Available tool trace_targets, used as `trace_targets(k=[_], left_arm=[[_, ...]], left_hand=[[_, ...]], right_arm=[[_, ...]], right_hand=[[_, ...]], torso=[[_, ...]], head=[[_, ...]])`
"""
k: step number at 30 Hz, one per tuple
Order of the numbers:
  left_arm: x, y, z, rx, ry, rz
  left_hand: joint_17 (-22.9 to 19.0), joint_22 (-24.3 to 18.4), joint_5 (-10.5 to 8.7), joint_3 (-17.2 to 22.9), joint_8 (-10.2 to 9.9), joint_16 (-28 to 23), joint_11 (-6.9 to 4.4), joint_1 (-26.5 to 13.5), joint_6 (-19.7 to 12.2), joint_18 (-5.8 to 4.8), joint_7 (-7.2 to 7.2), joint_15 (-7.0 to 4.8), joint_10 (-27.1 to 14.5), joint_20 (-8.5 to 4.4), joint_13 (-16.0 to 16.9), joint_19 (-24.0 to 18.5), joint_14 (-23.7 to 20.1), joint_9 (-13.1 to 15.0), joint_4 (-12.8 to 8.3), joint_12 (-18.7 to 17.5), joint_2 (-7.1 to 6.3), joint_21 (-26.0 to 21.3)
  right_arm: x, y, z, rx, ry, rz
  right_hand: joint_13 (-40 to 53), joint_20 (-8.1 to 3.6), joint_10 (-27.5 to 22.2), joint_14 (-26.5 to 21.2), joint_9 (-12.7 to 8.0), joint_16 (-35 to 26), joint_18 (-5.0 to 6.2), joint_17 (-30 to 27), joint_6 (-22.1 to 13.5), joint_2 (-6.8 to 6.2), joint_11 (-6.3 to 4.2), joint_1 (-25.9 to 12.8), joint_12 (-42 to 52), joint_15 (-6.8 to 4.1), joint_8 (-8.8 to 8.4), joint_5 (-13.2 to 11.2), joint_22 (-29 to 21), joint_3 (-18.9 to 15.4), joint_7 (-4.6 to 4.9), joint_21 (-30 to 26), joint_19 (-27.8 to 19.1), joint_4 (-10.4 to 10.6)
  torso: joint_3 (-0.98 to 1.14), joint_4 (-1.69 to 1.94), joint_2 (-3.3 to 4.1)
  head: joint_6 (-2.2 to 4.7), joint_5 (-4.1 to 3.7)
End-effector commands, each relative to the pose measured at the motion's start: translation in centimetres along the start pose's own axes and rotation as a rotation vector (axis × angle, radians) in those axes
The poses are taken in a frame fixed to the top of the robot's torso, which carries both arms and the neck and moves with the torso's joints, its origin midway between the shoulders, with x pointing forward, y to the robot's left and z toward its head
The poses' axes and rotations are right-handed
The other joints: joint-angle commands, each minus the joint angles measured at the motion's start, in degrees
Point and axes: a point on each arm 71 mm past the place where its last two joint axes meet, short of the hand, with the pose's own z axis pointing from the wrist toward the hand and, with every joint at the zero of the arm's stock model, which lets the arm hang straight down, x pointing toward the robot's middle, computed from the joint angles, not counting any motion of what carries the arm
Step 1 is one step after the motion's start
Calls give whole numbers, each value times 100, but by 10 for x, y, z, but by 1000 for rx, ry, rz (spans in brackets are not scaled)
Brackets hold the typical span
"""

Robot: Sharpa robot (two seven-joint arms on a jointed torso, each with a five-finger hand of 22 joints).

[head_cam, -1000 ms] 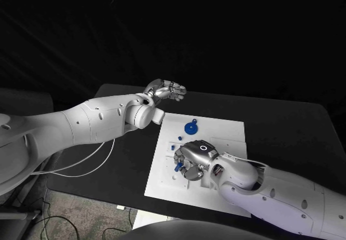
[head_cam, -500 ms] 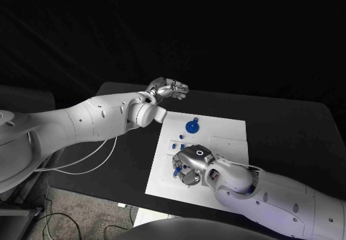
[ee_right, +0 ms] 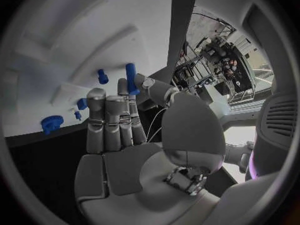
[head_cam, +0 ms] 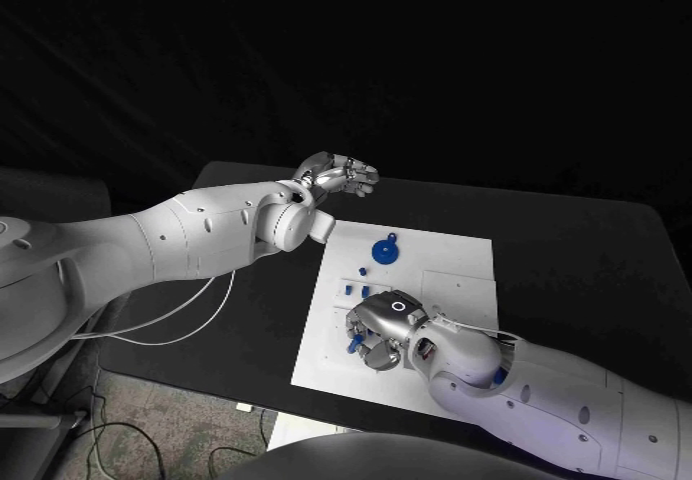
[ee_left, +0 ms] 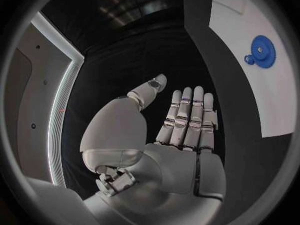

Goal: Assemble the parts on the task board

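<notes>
1. Nearest us, our right hand (head_cam: 382, 325) hangs over the near left part of the task board (head_cam: 454, 275), pinching a blue peg (ee_right: 131, 78) between thumb and fingertip.
2. Further on, small blue parts (head_cam: 358, 290) stand in the board, with a blue gear (head_cam: 384, 251) near its far edge.
3. Farthest, our left hand (head_cam: 338, 177) floats past the board, fingers loosely apart, holding nothing.

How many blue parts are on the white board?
5: a gear at the board's far end, a small piece near it, two pegs mid-board, one by the right hand; others may hide beneath it.
</notes>
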Motion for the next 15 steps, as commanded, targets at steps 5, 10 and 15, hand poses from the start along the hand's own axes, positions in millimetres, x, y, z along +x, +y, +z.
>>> trace_targets(k=[5,10,15], left_arm=[[3,-1,1,6,16,-10],[2,-1,1,6,16,-10],[2,-1,1,6,15,-10]], left_hand=[[9,8,-26,-32,21,-26,15,-4,-52,55,1,37,-47,30,-10,-16,17,-10,9,14,-12,-32],[11,8,-26,-32,21,-28,15,-4,-53,55,2,37,-48,30,-11,-16,17,-10,9,14,-12,-33],[13,9,-26,-33,21,-31,15,-4,-54,55,2,38,-49,30,-12,-16,16,-11,10,15,-11,-35]], right_arm=[[5,0,1,-3,19,-45],[9,1,3,1,33,-55],[11,4,3,-4,40,-54]], right_hand=[[-11,-45,29,5,0,5,397,-4,35,78,26,1,12,-23,17,16,117,5,-5,39,21,-39],[-9,-45,29,5,1,5,397,-4,34,78,26,1,12,-23,16,16,117,6,-5,39,21,-43],[-7,-46,27,5,2,4,397,-4,35,78,26,-1,12,-23,16,15,116,8,-5,40,21,-46]], torso=[[-3,1,-2],[-2,6,-2],[-3,3,-3]], head=[[-12,4],[-16,3],[-30,9]])
